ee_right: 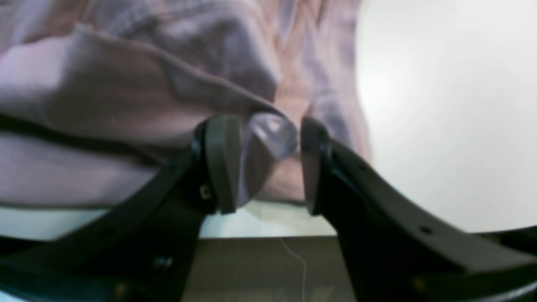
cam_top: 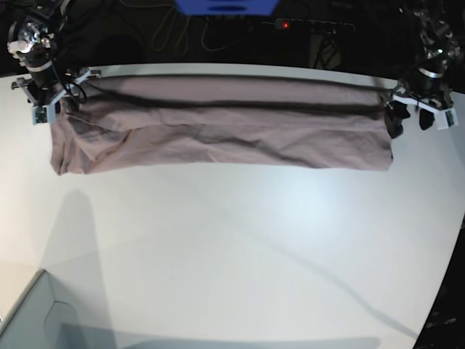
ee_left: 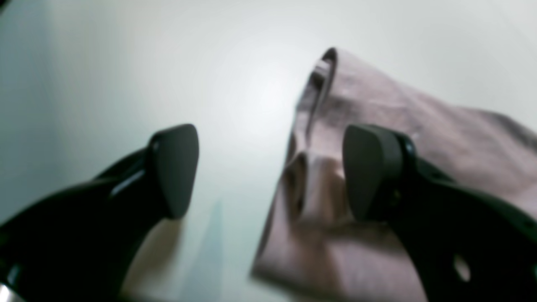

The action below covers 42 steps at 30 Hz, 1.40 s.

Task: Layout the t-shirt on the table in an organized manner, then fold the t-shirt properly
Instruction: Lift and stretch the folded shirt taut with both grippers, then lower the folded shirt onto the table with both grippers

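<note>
A dusty mauve t-shirt [cam_top: 218, 127] lies stretched in a long horizontal band across the upper part of the base view, on the white table [cam_top: 232, 247], its upper edge folded over into a dark crease that runs nearly the full width.

At the upper right of that view, the left gripper [cam_top: 408, 120] sits at the cloth's end. Its wrist camera shows the two dark pads spread wide, one over bare tabletop at lower left of the frame, the other over the shirt's edge at right, with nothing pinched between them. The shirt's hem and a folded layer run up the middle of that frame, blurred.

At the upper left of the base view, the right gripper [cam_top: 52, 109] sits at the other end of the band. Its wrist camera shows the jaws partly apart at the centre of the frame, a rounded bulge of mauve cloth lying in the gap. Whether the pads press it cannot be told. A pale box corner [cam_top: 29, 313] sits at the lower left of the base view.
</note>
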Motion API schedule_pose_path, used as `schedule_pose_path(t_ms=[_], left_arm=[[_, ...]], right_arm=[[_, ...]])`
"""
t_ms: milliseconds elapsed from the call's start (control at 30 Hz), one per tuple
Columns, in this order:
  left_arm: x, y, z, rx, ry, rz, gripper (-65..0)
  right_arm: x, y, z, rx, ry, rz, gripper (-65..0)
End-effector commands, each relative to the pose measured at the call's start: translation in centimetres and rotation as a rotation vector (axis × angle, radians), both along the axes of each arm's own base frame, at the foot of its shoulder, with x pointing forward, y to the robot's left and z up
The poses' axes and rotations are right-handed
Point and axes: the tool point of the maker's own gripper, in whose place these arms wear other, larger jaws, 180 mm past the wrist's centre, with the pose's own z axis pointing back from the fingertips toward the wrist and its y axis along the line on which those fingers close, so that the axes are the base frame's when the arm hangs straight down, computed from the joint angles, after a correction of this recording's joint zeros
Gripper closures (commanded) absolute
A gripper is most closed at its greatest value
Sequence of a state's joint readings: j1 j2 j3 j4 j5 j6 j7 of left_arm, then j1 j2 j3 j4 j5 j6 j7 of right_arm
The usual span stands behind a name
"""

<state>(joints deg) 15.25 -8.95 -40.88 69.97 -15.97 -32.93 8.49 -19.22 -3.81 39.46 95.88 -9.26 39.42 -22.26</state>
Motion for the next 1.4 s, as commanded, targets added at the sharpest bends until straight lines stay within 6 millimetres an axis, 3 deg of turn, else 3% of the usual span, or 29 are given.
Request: schedule_pose_path(t_ms=[0, 233, 600, 733, 900, 1133, 1300, 1367], left_arm=[[0.9, 0.5, 1.1, 0.003, -0.051, 0.007, -51.7], [1.8, -1.3, -1.1, -0.062, -0.021, -0.006, -51.7], [3.3, -2.5, -3.3, -0.133, 0.011, -0.002, -51.7], [3.5, -2.6, -3.6, -0.143, 0.015, 0.003, -51.7], [4.0, -3.4, -3.6, -0.149, 0.013, -0.017, -50.4], [3.0, -3.9, -4.2, -0.146, 0.038, -0.036, -18.8], [2.4, -3.7, -4.5, -0.146, 0.052, -0.03, -10.2], [2.6, -3.8, -4.3, -0.143, 0.044, -0.033, 0.0]], right_arm=[[0.8, 0.1, 1.2, -0.007, -0.05, 0.012, -24.9], [2.4, 0.4, 1.9, -0.002, -0.087, 0.015, -25.2], [5.3, 0.8, -2.5, 0.131, -0.047, -0.019, -25.2], [5.1, 0.4, -4.1, 0.157, -0.007, -0.025, -24.9], [5.0, 0.4, -4.3, 0.162, -0.004, -0.024, -24.8], [5.0, 0.4, -4.3, 0.161, -0.002, -0.023, -24.8], [5.0, 0.4, -4.3, 0.161, -0.002, -0.023, -24.8], [5.0, 0.5, -4.4, 0.162, -0.002, -0.023, -24.8]])
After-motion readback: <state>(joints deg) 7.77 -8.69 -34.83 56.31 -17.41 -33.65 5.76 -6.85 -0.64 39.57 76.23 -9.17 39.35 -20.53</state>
